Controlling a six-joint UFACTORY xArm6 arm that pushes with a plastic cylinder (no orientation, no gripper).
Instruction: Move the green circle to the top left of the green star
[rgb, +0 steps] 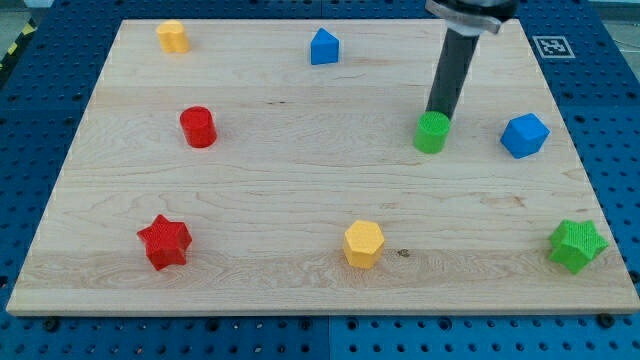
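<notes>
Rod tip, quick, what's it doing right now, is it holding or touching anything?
My tip: no gripper, holds nothing; it sits at the top edge of the green circle, apparently touching it.

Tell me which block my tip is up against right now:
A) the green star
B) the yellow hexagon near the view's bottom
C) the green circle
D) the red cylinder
C: my tip sits at the top edge of the green circle, just to the view's left of the blue block, while the green star lies apart near the view's bottom right corner.
</notes>
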